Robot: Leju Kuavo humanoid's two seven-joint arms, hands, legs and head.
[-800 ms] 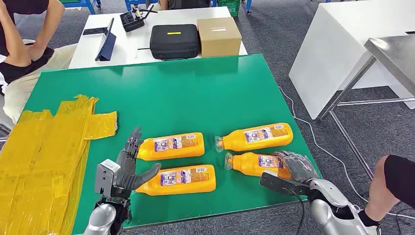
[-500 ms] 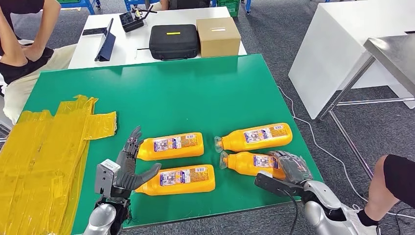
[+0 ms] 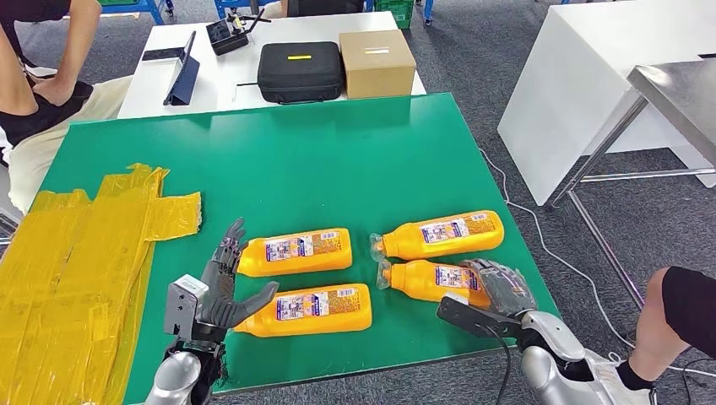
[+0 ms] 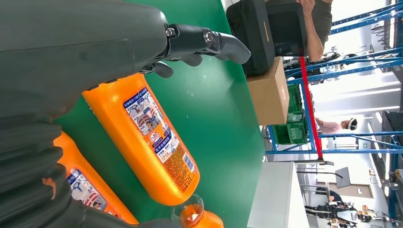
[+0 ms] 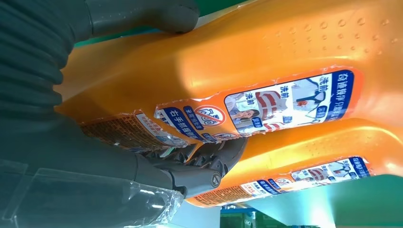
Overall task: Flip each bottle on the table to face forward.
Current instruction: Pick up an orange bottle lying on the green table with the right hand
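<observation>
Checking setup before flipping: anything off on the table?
Crumpled yellow tape sheets cover the green table's left side. Four orange bottles lie flat; the right hand grips the near-right bottle. No spills visible.

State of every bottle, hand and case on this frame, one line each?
Near-right bottle: lying, gripped at its base.
Far-right bottle: lying, free.
Far-left bottle: lying, free.
Near-left bottle: lying, free.
Right hand: gripping the near-right bottle.
Left hand: open, fingers spread.
Black case: closed.
Cardboard box: closed.
</observation>
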